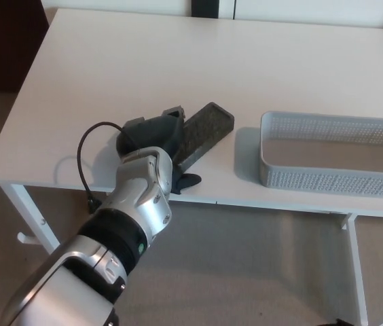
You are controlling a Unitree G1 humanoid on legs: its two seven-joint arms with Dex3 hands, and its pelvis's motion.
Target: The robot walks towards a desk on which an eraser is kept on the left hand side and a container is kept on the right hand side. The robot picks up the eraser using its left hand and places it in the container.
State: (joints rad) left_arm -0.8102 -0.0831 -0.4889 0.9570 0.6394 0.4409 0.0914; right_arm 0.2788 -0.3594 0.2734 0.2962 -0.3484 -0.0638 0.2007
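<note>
A dark, long eraser (206,128) lies flat on the white desk (178,61), angled from lower left to upper right. My left hand (152,134) sits over its near end and hides that part. The fingers (172,113) rest along the eraser's left side and the thumb (189,180) sticks out below it near the desk's front edge. They are apart and not clamped on the eraser. The grey mesh container (327,182) stands on the right of the desk, a short gap from the eraser's far end. My right hand just shows at the bottom edge.
A black cable (83,159) loops from my left wrist over the desk's front edge. The desk's white legs (32,217) stand on a beige carpet. A dark cabinet (1,41) is at the far left.
</note>
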